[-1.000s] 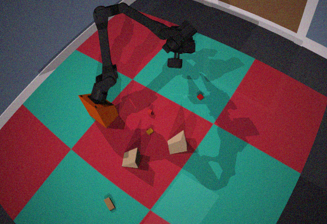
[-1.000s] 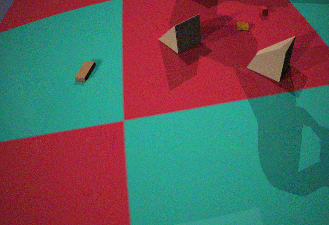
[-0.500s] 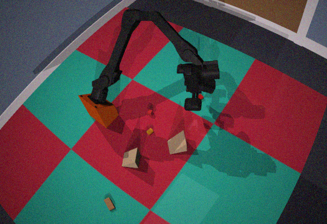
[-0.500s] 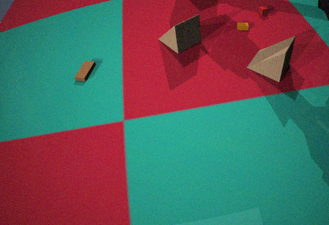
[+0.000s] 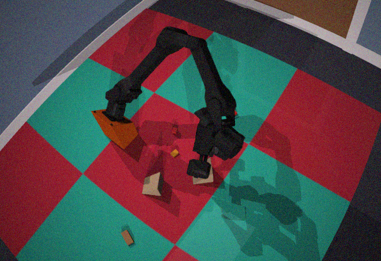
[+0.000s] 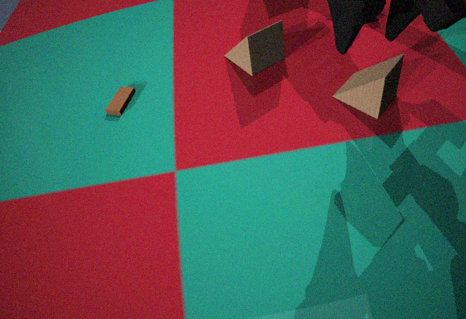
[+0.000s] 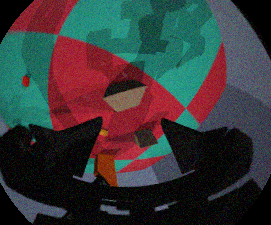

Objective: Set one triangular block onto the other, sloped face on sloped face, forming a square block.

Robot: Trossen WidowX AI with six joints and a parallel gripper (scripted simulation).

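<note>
Wrist view: a triangular block (image 5: pixel 203 180) (image 6: pixel 365 93) (image 7: pixel 126 100) rests on the red-and-green checkered table (image 5: pixel 319 116) (image 6: pixel 240 225) (image 7: pixel 77 54), below and ahead of the wide-open, empty jaws of the black gripper (image 5: pixel 210 158) (image 6: pixel 366 45) (image 7: pixel 133 120). Its twin, a second triangular block (image 5: pixel 151 185) (image 6: pixel 265 46) (image 7: pixel 146 138), sits apart, off to the jaws' side. Near the jaws lies a small yellow block (image 5: pixel 174 153) (image 7: pixel 103 132); well apart, beyond the second wedge, lies an orange-brown rectangular block (image 5: pixel 127 237) (image 6: pixel 120 100).
</note>
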